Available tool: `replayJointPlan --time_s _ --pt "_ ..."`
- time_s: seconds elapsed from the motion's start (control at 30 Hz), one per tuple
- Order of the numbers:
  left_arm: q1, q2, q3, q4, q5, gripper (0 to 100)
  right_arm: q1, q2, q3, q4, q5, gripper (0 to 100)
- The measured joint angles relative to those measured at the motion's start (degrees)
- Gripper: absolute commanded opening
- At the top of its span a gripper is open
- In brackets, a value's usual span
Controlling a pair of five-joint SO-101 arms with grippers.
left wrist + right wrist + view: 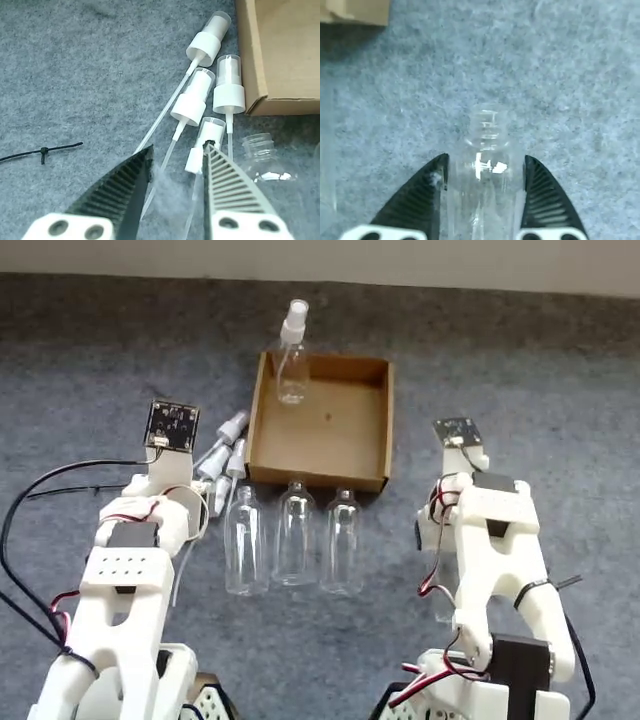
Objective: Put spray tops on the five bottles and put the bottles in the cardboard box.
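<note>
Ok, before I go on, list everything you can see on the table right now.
Cardboard box: one, brown, middle, far side.
Capped bottle: one, clear with a white spray top, in the box's far left corner.
Bare bottles: three, clear, side by side in front of the box.
Fourth bare bottle: one, clear, right of that row.
Loose spray tops: four, white, left of the box.
Cable tie: one, black, on the carpet.
Carpet: grey, covering the table.
Left gripper: black, open over the spray tops' tubes.
Right gripper: black, at the fourth bare bottle.

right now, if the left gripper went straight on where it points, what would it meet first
Probably the nearest spray top, lying just past the open left gripper; depth is unclear.
</note>
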Motion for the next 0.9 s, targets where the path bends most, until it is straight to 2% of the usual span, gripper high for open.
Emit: replayJointPlan --time_s 0.2,0.33,0.5,0.63,0.9 --pt "0.0 0.0 0.0 0.0 0.0 15 1.1 0.0 0.0 -0.1 3.0 6.3" --pt "0.0 0.0 0.0 0.0 0.0 15 4.7 0.0 0.0 -0.1 3.7 0.2" --pt "0.0 0.0 0.0 0.0 0.0 15 7.5 -1.2 -1.4 0.0 3.7 0.4" --pt "0.0 0.0 0.0 0.0 0.0 15 7.6 -8.1 -2.5 0.0 3.0 0.4" --pt "0.0 0.0 0.0 0.0 0.0 15 7.6 -29.8 -2.5 0.0 -4.9 0.4"
